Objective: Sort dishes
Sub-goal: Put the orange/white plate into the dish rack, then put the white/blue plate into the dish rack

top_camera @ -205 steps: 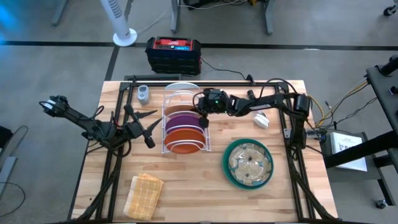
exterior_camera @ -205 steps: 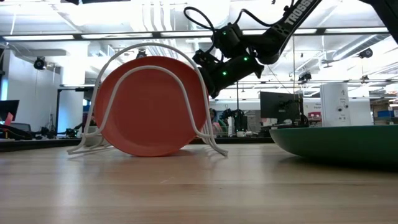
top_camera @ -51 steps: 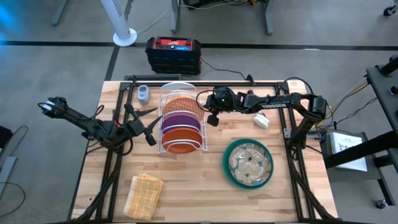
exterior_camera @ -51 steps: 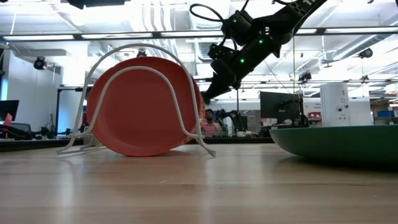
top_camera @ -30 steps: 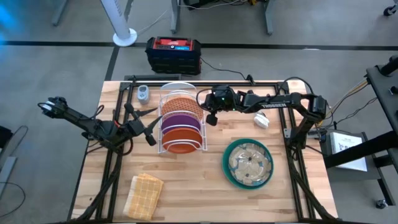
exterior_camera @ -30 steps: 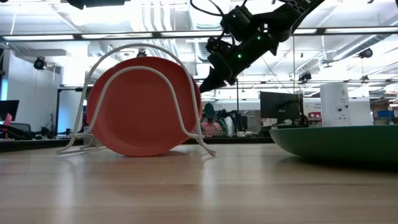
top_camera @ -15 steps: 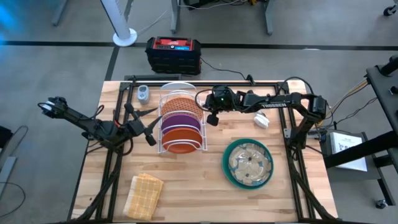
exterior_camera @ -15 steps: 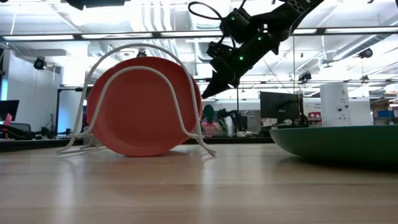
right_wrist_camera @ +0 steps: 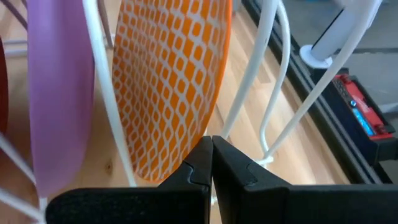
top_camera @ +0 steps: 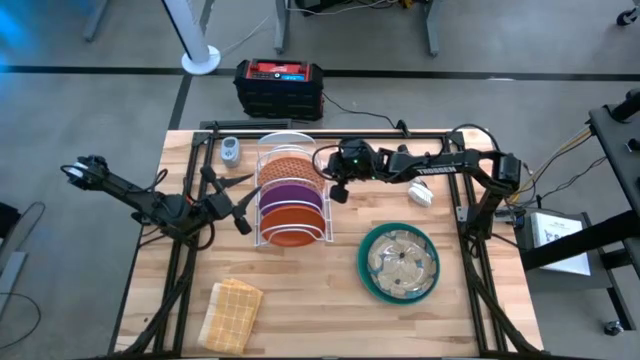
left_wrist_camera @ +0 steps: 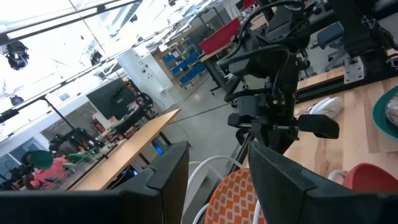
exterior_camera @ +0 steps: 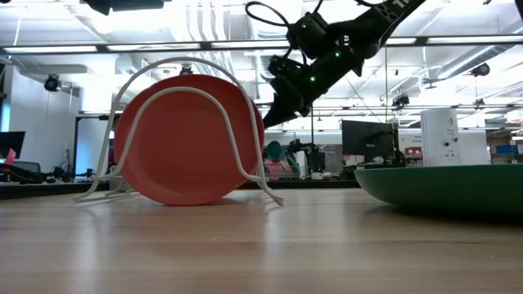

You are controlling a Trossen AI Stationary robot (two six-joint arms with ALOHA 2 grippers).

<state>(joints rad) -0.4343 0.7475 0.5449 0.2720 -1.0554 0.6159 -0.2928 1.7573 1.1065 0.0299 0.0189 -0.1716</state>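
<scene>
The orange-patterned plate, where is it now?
In the high view, the orange-patterned plate stands upright in the white wire rack, behind the purple plate, with the shut right gripper beside the rack.

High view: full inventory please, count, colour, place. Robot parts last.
wire rack: 1, white, table centre-left, back half
orange plate: 1, plain orange, front slot of rack
purple plate: 1, purple, rack slot behind the orange one
orange-patterned plate: 1, orange lattice on white, rack slot behind the purple one
white plate: 1, white, only its rim shows behind the rack
teal plate: 1, teal-green, flat on table right of rack
glass plate: 1, clear, lying in the teal plate
woven cloth: 1, tan, front-left of table
small grey object: 1, back-left of table
white object: 1, right of the right arm
black case: 1, red top, floor behind table
left gripper: open, left of rack
right gripper: shut, empty, at rack's right edge
</scene>
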